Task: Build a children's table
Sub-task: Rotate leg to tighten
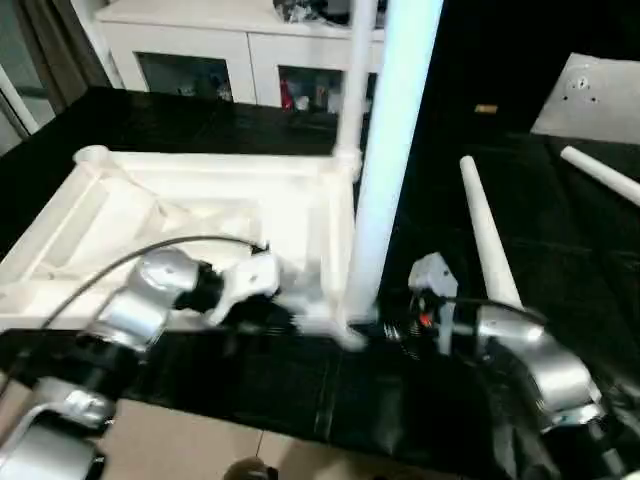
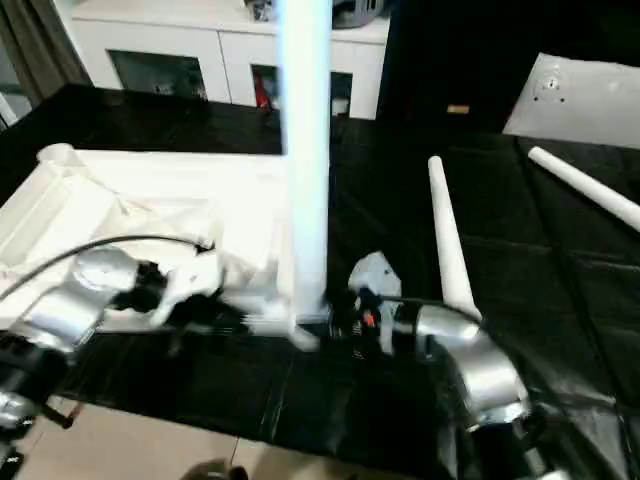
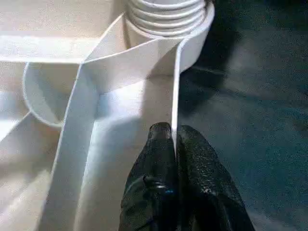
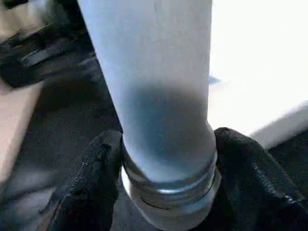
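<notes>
The right gripper (image 4: 166, 192) clamps the threaded base of an upright leg (image 1: 395, 150), one black finger on each side, at the tabletop's (image 1: 130, 215) near right corner, low centre of the frame. The left gripper (image 3: 174, 144) is closed on the tabletop's thin rim (image 3: 174, 86), just short of a corner socket (image 3: 168, 19) with a leg screwed in. Both silver forearms reach in from the bottom corners. The tabletop lies ribbed side up at centre left on a black table (image 1: 250, 385). Two loose legs (image 1: 488, 235) lie at right with bare black surface between them.
</notes>
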